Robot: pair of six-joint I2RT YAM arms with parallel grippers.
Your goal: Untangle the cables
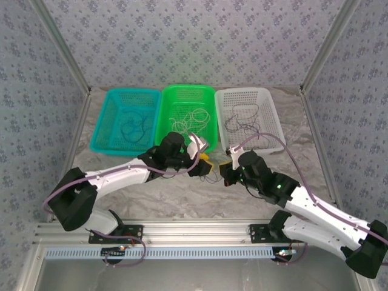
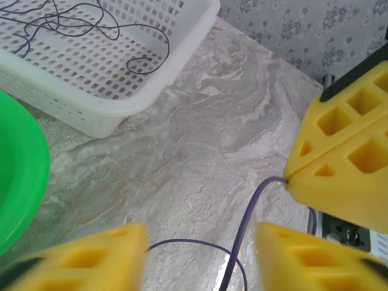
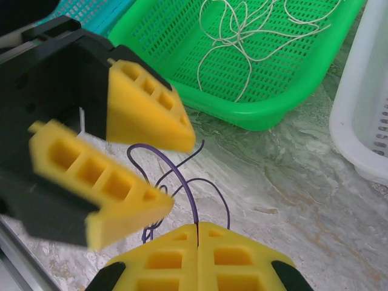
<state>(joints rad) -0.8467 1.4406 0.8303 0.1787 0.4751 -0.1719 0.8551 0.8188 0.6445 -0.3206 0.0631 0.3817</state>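
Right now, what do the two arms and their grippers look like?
Left arm and right arm: white links, black joints and bases, a purple-grey hose along each. The left gripper and right gripper have yellow wedge fingers with square pockets, on black mounts.

The left gripper [image 1: 207, 165] and right gripper [image 1: 225, 171] are nearly meeting over the table [image 1: 182, 195], while cables [image 1: 194, 115] are lying in the teal basket [image 1: 102, 128], green basket [image 1: 189, 90] and white basket [image 1: 242, 92].
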